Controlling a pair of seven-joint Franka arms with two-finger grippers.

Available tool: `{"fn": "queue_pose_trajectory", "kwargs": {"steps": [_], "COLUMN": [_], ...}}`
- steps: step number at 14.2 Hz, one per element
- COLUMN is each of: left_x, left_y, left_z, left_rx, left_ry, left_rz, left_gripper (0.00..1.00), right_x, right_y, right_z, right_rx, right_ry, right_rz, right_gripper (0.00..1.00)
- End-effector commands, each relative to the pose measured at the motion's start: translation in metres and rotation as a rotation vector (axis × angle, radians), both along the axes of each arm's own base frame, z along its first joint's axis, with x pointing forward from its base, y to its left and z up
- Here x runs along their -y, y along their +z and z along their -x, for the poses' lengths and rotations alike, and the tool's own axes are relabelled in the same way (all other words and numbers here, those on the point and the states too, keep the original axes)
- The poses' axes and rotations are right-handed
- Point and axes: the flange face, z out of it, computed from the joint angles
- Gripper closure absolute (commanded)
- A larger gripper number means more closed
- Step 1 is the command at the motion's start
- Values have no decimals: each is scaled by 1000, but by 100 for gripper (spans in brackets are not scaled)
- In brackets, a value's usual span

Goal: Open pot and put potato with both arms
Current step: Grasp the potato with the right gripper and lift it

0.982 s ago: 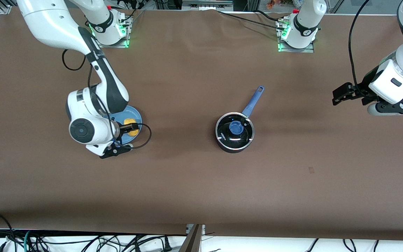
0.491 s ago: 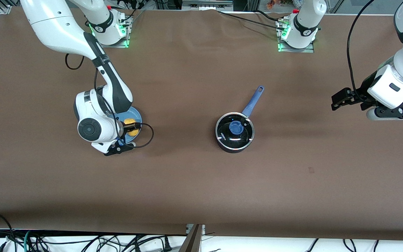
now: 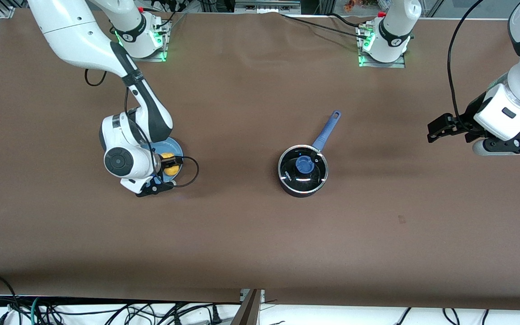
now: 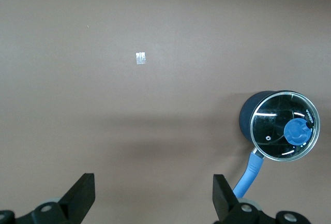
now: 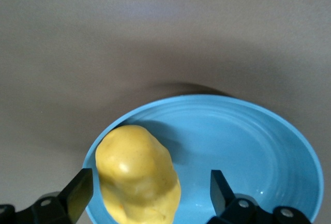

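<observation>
The right pincer (image 3: 166, 168) hangs open over the potato (image 3: 170, 164) on its plate (image 3: 175, 146). The left pincer (image 3: 438, 128), open and empty, waits above the bench (image 3: 260, 234), well apart from the lidded pot (image 3: 303, 170).

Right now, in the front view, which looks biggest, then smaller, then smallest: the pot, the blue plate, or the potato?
1. The pot, counting its handle.
2. The plate, partly hidden, so unsure.
3. The potato.

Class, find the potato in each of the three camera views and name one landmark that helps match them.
Front view: potato on the light-blue plate, under the right gripper.
Left wrist view: not in it.
Right wrist view: potato between the open fingertips.
Shared landmark: the plate, in the front and right wrist views.
</observation>
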Motion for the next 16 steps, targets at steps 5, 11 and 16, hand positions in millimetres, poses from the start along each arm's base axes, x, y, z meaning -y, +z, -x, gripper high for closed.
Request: {"fn": "queue_pose_trajectory", "kwargs": {"steps": [5,11,16], "left_x": [14,11,11], "left_y": [-8,-11,-15], "left_z": [-6,-6,-5], "left_rx": [-11,-19,-28], "left_ry": [-29,-26,-28], "left_rz": [-15,-14,-14], "left_gripper": [0,0,0], "right_x": [4,13,23], "right_y": [5,44,198], "right_z": [12,-2,-9], "right_rx": [18,76,270], "right_ry": [-31,-49,-61], "right_rz": [0,-6,-50], "right_gripper": [43,81,81]}}
